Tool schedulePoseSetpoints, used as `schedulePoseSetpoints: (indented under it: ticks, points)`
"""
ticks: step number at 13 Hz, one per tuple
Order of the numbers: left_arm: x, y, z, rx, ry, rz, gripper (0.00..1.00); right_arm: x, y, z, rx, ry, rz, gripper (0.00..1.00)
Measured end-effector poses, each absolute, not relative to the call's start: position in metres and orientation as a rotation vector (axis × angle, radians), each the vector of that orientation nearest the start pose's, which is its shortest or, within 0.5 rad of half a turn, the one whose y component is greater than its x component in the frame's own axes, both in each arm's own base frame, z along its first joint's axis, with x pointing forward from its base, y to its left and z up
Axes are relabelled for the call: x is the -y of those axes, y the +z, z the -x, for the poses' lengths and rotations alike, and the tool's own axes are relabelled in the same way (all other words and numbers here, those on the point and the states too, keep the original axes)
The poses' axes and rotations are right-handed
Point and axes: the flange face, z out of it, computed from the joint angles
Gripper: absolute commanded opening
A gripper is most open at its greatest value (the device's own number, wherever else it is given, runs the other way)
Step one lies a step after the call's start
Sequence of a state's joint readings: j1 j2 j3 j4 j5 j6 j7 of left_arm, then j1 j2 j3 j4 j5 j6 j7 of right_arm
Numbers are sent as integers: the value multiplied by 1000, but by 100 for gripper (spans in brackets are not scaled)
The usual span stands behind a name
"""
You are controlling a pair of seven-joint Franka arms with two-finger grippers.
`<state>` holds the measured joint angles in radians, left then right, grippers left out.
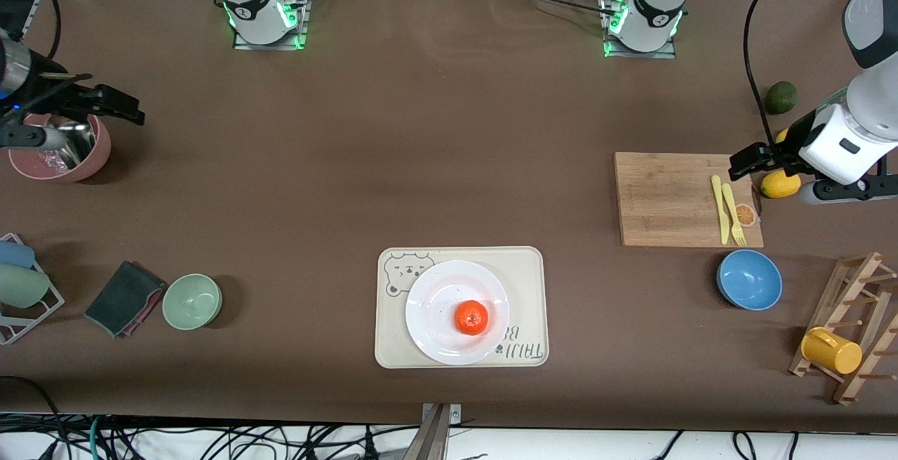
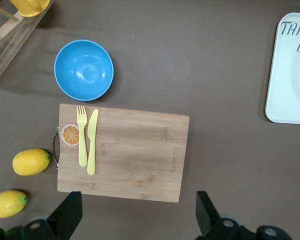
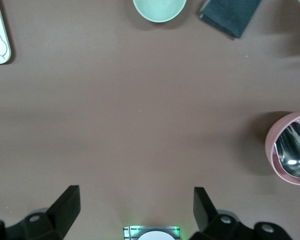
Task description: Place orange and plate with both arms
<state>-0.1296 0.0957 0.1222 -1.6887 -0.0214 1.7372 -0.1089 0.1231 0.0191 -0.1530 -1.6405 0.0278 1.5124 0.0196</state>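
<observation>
Nearest the front camera: the orange point(image 1: 471, 318) sits on the plate point(image 1: 429, 292), slightly off the plate's centre, and the plate rests on the cream bear-print tray point(image 1: 530, 264) on the worktop point(image 1: 421, 151). Looks like the placement is already done. Orange is small, round, slightly flattened, red-orange; I'd expect it light, firm and prone to roll, so if you re-grip it, pinch across its widest part. Plate is plain glossy white with a shallow rim; judge it stiff, slippery and breakable, so take it by the rim, not the face. Farther up, toward the left arm's end, the left gripper point(image 2: 137, 217) hangs over the edge of the cutting board point(image 1: 666, 197), jaws spread, holding nothing. Toward the right arm's end, the right gripper point(image 3: 135, 215) hangs over bare worktop by the pink bowl point(image 1: 95, 158), jaws spread, empty too. Both arms well apart from the plate.
</observation>
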Motion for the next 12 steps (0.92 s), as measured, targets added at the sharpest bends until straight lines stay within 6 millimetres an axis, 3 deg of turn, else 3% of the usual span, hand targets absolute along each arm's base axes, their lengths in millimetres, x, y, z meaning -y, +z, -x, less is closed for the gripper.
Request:
schedulePoseSetpoints:
  ticks: [2, 12]
  points:
    - [9, 528, -588, 166, 74, 3143, 100, 20, 574, -551, -98, 236, 3105, 100]
    - [9, 528, -588, 166, 73, 3143, 100, 16, 557, -559, -92, 282, 3106, 100]
